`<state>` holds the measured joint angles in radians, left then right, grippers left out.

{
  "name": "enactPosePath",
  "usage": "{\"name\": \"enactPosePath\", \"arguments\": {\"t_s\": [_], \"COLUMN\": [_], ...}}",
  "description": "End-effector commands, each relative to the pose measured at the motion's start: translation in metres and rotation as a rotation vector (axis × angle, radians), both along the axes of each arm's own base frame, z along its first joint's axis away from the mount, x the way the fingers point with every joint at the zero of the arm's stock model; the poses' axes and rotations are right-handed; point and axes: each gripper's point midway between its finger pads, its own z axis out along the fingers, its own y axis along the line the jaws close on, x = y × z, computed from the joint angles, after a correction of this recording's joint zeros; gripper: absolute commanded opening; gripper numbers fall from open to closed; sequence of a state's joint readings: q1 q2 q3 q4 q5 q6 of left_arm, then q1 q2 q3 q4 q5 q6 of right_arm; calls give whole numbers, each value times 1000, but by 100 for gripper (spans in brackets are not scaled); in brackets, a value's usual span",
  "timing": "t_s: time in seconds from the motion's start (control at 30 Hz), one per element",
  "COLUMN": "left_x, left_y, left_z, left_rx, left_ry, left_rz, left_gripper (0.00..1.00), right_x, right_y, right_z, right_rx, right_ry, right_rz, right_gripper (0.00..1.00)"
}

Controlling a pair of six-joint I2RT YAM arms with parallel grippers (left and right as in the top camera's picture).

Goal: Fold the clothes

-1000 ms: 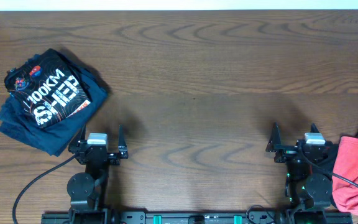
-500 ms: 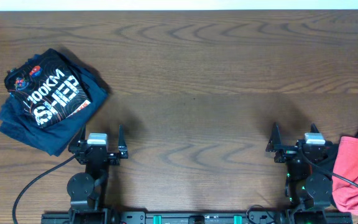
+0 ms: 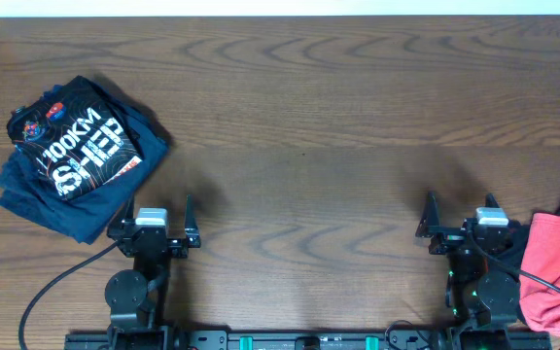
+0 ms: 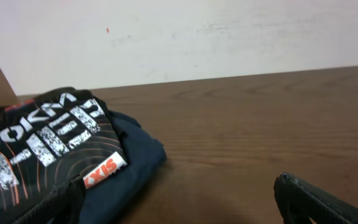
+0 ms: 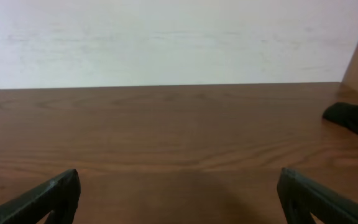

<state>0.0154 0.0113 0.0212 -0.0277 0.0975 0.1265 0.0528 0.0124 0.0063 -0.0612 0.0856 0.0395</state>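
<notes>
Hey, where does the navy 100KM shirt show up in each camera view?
Overhead: the navy 100KM shirt lies bundled at the left side of the table.
Left wrist: lower left corner, print facing up.
Right wrist: not in it.
Shared landmark: the table's far edge against the white wall.

Soft, even light, no hard glare.
The overhead view was evenly lit and sharp, and the grain of the wooden table (image 3: 309, 117) showed clearly. Faint, blurred shadows lay on it just beyond the left gripper (image 3: 157, 216) and the right gripper (image 3: 460, 210). Both wrist views were dimmer and warmer, with a dull grey cast on the wall (image 5: 166, 37) and a mild sheen on the wood. In the left wrist view the print on the navy tee (image 4: 48, 143) looked soft, and the dark fingers (image 4: 316, 202) at the lower edge lacked detail.
</notes>
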Motion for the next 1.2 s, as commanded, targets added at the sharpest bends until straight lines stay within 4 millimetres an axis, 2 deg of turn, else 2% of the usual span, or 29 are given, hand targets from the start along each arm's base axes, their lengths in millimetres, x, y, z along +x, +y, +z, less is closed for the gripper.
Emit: {"name": "enactPosePath", "arguments": {"t_s": [0.0,0.17,0.33,0.5,0.67,0.8,0.97,1.07,1.17], "left_x": [-1,-1,-4,-9,-12,-15,-22,-21,-22], "left_y": [-2,-6,-18,-23,-30,-33,-33,-33,-33], "left_z": [-18,-20,-9,6,17,16,5,-4,-13], "left_rx": [-118,-281,-309,-321,-347,-361,-371,-375,-377], "left_ry": [59,92,148,255,431,598,791,860,906], "left_rz": [3,10,-49,-67,-77,-61,-26,-13,-5], "left_gripper": [98,98,98,98,98,98,98,98,98], "right_x": [0,0,-5,-12,-15,-14,-6,4,-7], "right_y": [7,8,-2,-15,-23,-31,-33,-33,-56], "right_z": [-2,-2,1,5,4,-8,-25,-36,-61], "right_rx": [-16,70,74,79,145,224,255,255,277], "right_ry": [6,9,63,183,384,600,838,922,1018], "right_rz": [38,40,-19,-103,-179,-269,-283,-272,-454], "right_gripper": [99,99,99,99,99,99,99,99,99]}}
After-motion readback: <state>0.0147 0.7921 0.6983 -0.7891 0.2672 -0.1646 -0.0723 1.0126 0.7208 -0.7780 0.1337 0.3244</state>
